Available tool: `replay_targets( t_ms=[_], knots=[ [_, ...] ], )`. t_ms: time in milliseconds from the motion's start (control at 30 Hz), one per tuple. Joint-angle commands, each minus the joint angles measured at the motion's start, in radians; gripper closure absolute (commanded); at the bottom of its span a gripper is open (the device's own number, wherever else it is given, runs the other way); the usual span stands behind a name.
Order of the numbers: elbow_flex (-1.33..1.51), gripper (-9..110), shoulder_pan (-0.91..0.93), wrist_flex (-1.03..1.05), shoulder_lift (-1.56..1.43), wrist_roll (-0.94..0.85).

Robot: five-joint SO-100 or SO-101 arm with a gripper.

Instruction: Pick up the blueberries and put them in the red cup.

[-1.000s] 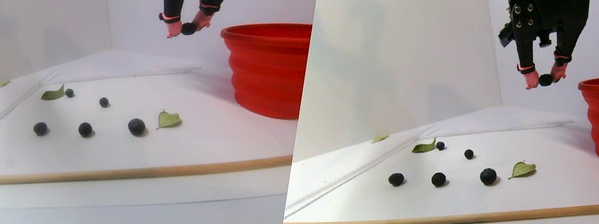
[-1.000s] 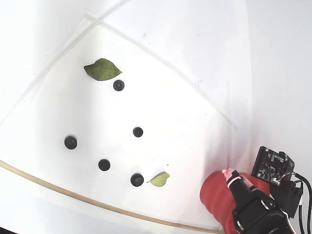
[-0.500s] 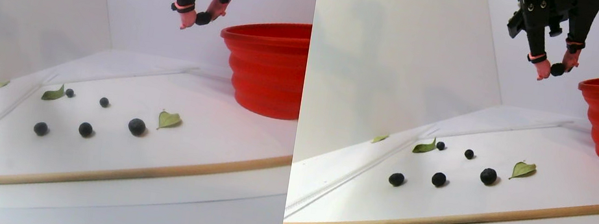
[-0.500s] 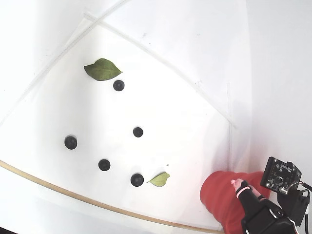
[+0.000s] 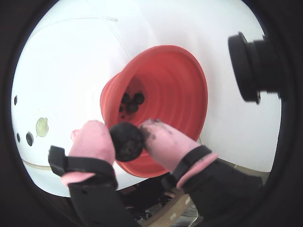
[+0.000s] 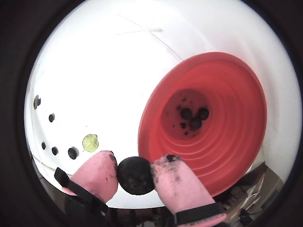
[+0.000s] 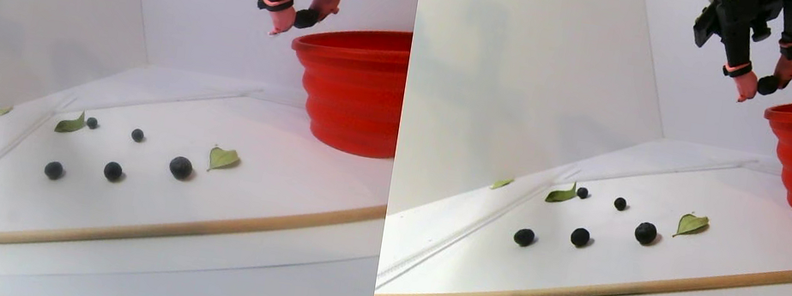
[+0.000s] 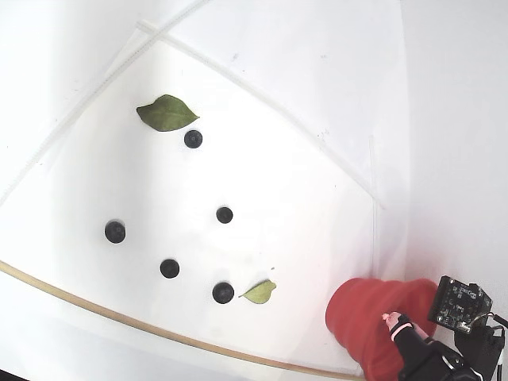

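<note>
1. In the fixed view, five blueberries [image 8: 169, 268] lie on the white surface [image 8: 302, 119] at centre left, among two green leaves [image 8: 167, 113].
2. At lower right stands the red cup [image 8: 361, 313].
3. In a wrist view, the gripper [image 6: 136, 174] pinches one berry [image 6: 135, 176] beside the cup's rim; more berries sit inside.

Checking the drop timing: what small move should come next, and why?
Probably ease sideways a little further over the red cup, then open. The gripper pinches a blueberry that sits at the rim's edge, not yet over the berries inside.
</note>
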State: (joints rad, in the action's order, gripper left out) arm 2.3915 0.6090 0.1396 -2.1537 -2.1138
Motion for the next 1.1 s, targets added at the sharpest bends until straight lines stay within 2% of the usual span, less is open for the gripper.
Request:
replay_targets(
  t_ms=[0,533,700,1067],
  knots=[
    [-0.046,88,0.038,0.002,-0.115,-0.015],
    [-0.066,88,0.104,0.011,-0.12,-0.041],
    [-0.063,83,0.107,0.011,-0.123,-0.031],
    [-0.078,83,0.081,0.011,-0.126,-0.011]
  ],
)
